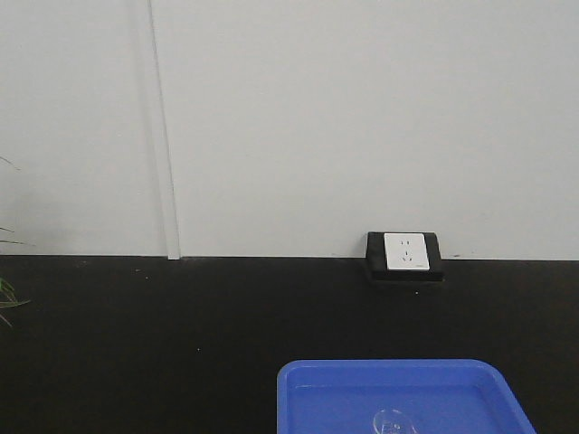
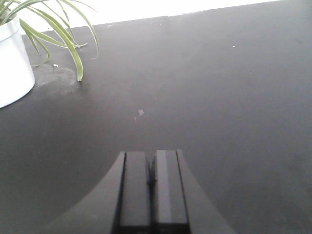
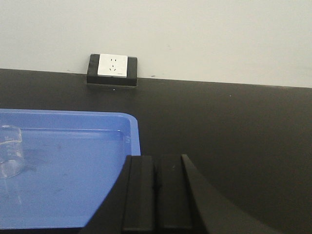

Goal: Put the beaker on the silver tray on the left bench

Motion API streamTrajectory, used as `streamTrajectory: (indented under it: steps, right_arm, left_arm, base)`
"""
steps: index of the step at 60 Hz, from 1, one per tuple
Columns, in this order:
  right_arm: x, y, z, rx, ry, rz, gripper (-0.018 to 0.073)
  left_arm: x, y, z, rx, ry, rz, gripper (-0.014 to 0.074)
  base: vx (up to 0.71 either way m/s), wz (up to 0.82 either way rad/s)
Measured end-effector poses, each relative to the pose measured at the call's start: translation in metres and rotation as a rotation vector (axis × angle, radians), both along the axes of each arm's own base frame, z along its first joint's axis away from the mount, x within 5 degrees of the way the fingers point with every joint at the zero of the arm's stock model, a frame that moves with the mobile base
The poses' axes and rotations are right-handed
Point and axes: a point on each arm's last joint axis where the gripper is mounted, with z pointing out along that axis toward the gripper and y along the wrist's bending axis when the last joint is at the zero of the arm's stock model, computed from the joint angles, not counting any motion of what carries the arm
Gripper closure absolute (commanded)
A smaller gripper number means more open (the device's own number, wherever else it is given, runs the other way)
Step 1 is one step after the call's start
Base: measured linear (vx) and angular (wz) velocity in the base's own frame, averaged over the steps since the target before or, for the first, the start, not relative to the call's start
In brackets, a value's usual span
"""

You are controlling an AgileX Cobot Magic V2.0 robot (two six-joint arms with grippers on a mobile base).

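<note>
**Clear beaker (image 3: pixel 10 151) in blue tray (image 3: pixel 132 127); both claws clenched**

The beaker stands upright inside the blue tray on a black counter (image 1: pixel 181 344), with a wall socket (image 1: pixel 405 251) behind. The left claw (image 2: pixel 152 175) and right claw (image 3: pixel 155 170) are closed on nothing. A potted plant (image 2: pixel 12 63) stands ahead of the left claw.

The beaker (image 3: pixel 9 151) is clear, colourless glass, smooth and shiny. The blue tray (image 3: pixel 73 168) is glossy plastic with faint scuffs. The bench (image 1: pixel 136 316) is matt black, with dusty smudges beside the smooth white plant pot (image 2: pixel 12 63). The wall socket (image 1: pixel 405 251) is glossy white plastic in a black surround. The left gripper (image 2: pixel 152 168) and right gripper (image 3: pixel 155 168) look matt black.
</note>
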Motion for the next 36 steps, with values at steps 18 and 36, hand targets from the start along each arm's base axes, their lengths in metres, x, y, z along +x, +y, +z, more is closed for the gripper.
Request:
streamTrajectory:
  steps: [18, 36]
  right_arm:
    - [0.0, 0.0, 0.0, 0.0, 0.0, 0.0, 0.0571]
    - [0.0, 0.0, 0.0, 0.0, 0.0, 0.0, 0.0571]
  left_arm:
    - [0.0, 0.0, 0.0, 0.0, 0.0, 0.0, 0.0595]
    - [0.0, 0.0, 0.0, 0.0, 0.0, 0.0, 0.0595]
  base:
    - [0.0, 0.0]
    - [0.0, 0.0]
